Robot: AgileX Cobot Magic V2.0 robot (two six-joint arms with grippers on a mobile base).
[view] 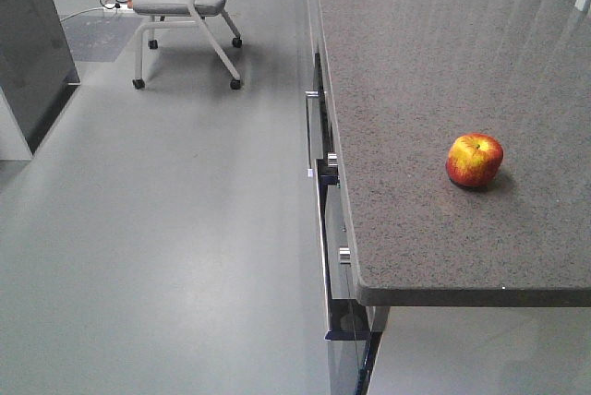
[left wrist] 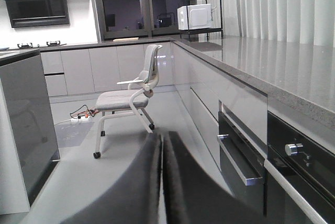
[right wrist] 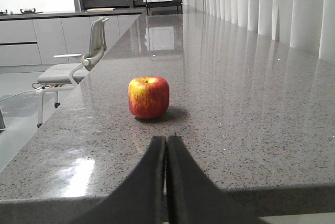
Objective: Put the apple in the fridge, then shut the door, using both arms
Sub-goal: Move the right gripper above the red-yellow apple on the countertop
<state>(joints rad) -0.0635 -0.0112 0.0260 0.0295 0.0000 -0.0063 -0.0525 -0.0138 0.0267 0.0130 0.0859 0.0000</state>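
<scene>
The fridge (view: 32, 35) stands well left of the counter (view: 416, 63). The left gripper (left wrist: 162, 143), clenched on nothing, hangs left of the counter's front. The apple (view: 475, 160) sits on the counter near its end. The right gripper (right wrist: 167, 143), clenched empty too, faces it at that end.

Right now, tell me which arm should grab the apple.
Right. The right claw, shut, points straight at the apple on the counter; the left claw, also shut, faces floor and chair, apple out of view.

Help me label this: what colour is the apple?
Apple: red with yellow patches, clearest in right wrist view.
</scene>
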